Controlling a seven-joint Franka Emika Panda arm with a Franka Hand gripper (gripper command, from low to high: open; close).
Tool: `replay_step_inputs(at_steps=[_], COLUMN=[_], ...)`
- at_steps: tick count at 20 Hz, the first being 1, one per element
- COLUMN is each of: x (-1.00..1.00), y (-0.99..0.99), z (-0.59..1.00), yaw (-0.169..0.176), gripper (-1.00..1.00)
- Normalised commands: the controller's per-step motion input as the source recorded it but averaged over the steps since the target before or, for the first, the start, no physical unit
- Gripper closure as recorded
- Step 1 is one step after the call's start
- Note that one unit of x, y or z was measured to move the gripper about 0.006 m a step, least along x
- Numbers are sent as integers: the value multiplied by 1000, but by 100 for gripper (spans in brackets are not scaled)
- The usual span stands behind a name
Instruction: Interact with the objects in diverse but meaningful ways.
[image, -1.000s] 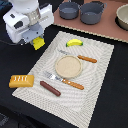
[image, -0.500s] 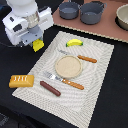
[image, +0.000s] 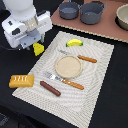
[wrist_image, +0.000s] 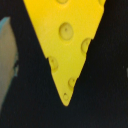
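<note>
Seen from outside: black tabletop (image: 107, 95), then a pale woven placemat (image: 97, 75) laid askew over it, and a brown board (image: 107, 27) at about one o'clock carrying two grey pots (image: 69, 9) (image: 91, 12) with a tan bowl (image: 123, 16) at the edge. At ten o'clock, the white arm (image: 22, 20), bulky, hiding its own gripper (image: 36, 44); jaw spacing impossible to read there, though the yellow cheese wedge (image: 38, 48) rests on the table right under it, let go, by the mat's edge. At mat centre, a round tan plate (image: 68, 66); at its five o'clock an orange-handled fork (image: 66, 81), at its one o'clock an orange-handled knife (image: 80, 57). Yellow green-tipped banana (image: 74, 42) at twelve o'clock of the plate, reddish-brown sausage (image: 50, 88) at seven, orange-brown bun with white stripes (image: 21, 80) at eight, partly off the mat on the black top. From the wrist: only the wedge (wrist_image: 67, 37) filling the frame, pitted with shallow holes, point toward dark tabletop, a pale gripper finger at the left side; the wedge is not gripped but lies on the table between the opened fingers. Nothing of the room beyond the table.
</note>
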Motion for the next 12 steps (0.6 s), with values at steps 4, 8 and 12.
replay_step_inputs(at_steps=[4, 8, 12], x=[-16, 164, 451], y=[6, 0, -89], z=[918, 1000, 851], yaw=[0, 0, -9], gripper=[-100, -100, -100])
